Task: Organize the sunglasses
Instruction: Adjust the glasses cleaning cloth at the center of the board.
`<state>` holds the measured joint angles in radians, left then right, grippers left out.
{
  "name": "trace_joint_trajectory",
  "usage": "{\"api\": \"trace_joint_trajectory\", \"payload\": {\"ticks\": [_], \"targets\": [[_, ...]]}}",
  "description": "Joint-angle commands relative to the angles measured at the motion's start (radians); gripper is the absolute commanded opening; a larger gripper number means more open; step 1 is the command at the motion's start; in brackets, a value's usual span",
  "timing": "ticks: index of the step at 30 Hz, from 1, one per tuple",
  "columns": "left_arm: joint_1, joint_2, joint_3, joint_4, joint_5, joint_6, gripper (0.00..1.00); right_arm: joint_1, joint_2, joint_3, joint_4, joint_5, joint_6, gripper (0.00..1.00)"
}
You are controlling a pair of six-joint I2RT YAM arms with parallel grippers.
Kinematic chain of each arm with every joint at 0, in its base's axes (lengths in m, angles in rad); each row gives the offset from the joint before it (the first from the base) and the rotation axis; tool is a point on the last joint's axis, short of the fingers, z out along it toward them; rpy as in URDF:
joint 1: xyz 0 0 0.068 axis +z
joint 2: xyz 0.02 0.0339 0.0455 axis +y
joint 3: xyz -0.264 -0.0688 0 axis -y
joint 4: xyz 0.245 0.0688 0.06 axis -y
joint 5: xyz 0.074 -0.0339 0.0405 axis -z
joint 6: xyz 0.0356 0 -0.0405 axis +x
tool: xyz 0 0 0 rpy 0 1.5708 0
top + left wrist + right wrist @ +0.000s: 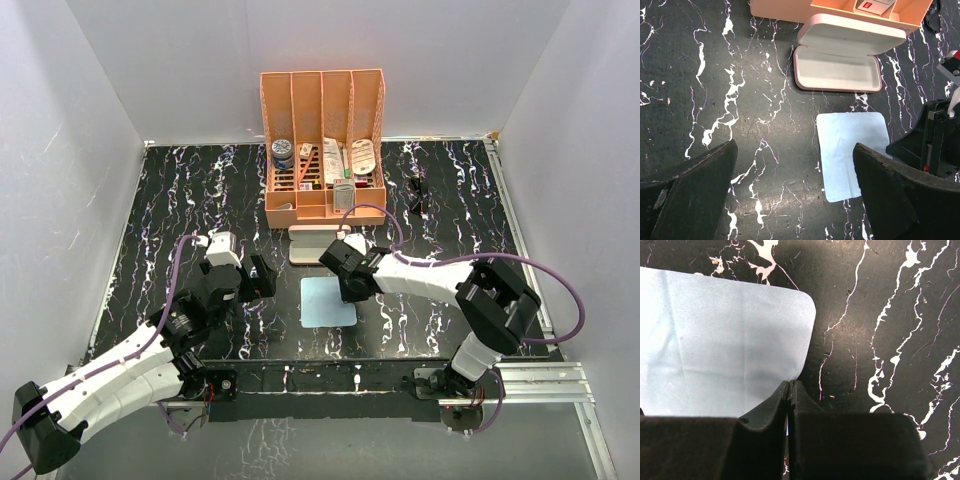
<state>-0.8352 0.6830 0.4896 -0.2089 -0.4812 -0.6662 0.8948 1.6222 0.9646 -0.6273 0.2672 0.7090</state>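
Observation:
The sunglasses (417,194), small, black and thin-framed, lie on the black marbled table to the right of the orange organizer. A pink case (310,243) (837,70) lies open in front of the organizer, and nothing is inside it. Just in front of the case, a light blue cloth (328,302) (852,155) (715,340) lies flat. My right gripper (351,291) (791,383) is at the cloth's right edge, its jaws shut with that edge pinched between the tips. My left gripper (249,284) (795,145) hangs wide open over bare table left of the cloth, holding nothing.
The orange organizer (322,150) with several upright slots and small items stands at the back centre. White walls close in the table on the left, back and right. The right arm (440,275) stretches across the table from the near right.

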Motion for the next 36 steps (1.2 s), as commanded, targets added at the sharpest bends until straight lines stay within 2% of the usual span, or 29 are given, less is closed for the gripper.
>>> {"api": "trace_joint_trajectory", "payload": {"ticks": [1, 15, 36], "targets": [[-0.002, 0.004, -0.007, 0.015, 0.007, 0.003, 0.99, 0.001, -0.035, 0.027, 0.008, 0.014, 0.004, 0.0], [-0.002, 0.001, -0.016, 0.013, 0.007, -0.001, 0.99, 0.005, 0.003, 0.083, 0.04, -0.082, 0.013, 0.0], [-0.002, -0.017, -0.03, 0.012, 0.007, -0.008, 0.99, 0.054, 0.095, 0.178, 0.043, -0.111, 0.05, 0.0]]}}
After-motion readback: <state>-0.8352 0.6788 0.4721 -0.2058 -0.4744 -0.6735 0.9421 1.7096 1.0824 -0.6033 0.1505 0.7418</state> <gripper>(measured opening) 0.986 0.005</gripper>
